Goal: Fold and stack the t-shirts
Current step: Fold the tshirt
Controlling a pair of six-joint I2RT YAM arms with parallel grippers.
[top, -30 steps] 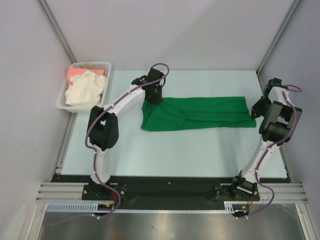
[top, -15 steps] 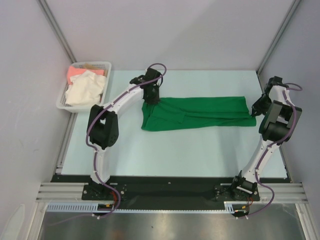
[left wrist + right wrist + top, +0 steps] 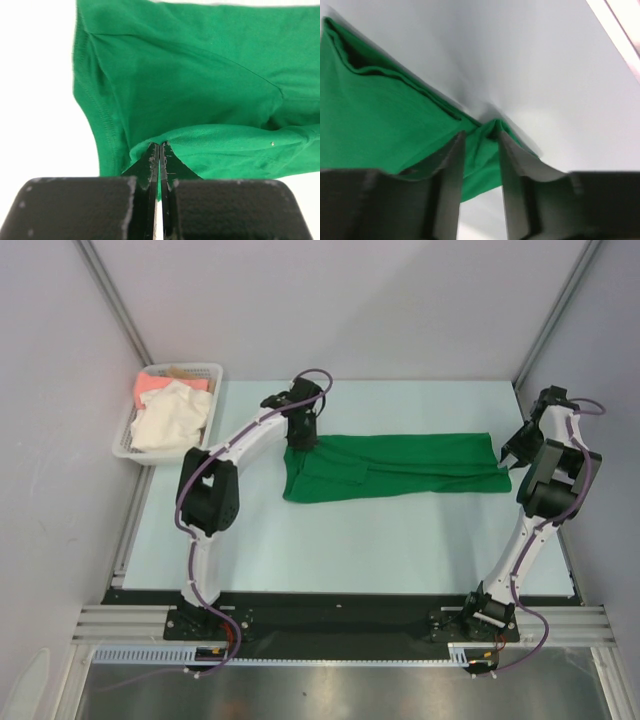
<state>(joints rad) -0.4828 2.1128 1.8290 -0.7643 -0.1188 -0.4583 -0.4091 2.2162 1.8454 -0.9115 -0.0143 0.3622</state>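
table: pale and flat, bears the green t-shirt near the middle
green t-shirt: laid sideways as 1 long band, reaching from the left gripper to the right gripper; stretched out like this most likely to smooth it for the next fold
basket: white, at the far left edge of the table, well apart from the green t-shirt; keeps 2 other shirts out of the way
cream t-shirt: crumpled in the basket, not yet folded
pink t-shirt: at the far end of the basket, touching the cream t-shirt
left gripper: clenched tight on a fold at the left end of the green t-shirt, likely to pin that end in place
right gripper: at the right corner of the green t-shirt, jaws parted with a loose bump of cloth between them, so that corner can lie flat
job so far: 0 shirts stacked, green t-shirt seems only part folded
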